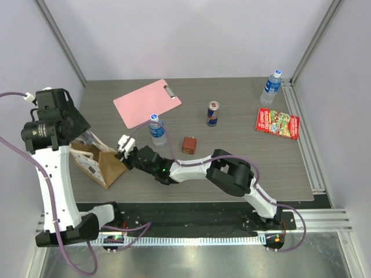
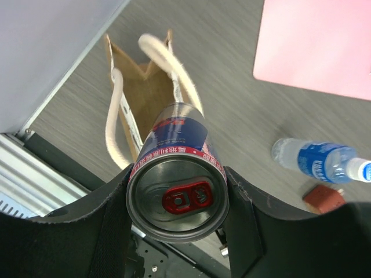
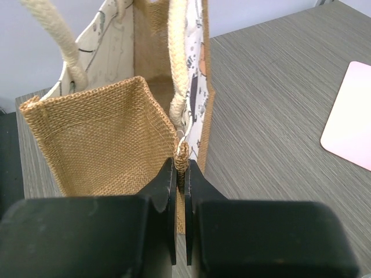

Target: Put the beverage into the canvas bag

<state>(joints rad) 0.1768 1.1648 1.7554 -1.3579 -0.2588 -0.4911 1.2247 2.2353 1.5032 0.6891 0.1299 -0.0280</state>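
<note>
My left gripper (image 2: 177, 194) is shut on a blue and silver beverage can (image 2: 174, 174) with a red tab, held upright in the air above the canvas bag (image 2: 148, 92). The tan bag with cream loop handles (image 2: 113, 110) stands open at the table's left (image 1: 95, 159). My right gripper (image 3: 181, 169) is shut on the bag's woven edge at a corner, seen from above at the bag's right side (image 1: 124, 149). The bag's mouth (image 3: 110, 133) gapes open in the right wrist view.
A second can (image 1: 213, 113) stands mid-table. A water bottle (image 1: 157, 128) stands near the bag, another (image 1: 270, 87) at the back right. A pink clipboard (image 1: 146, 102), a small reddish-brown box (image 1: 189, 145) and a red packet (image 1: 277, 123) lie on the table.
</note>
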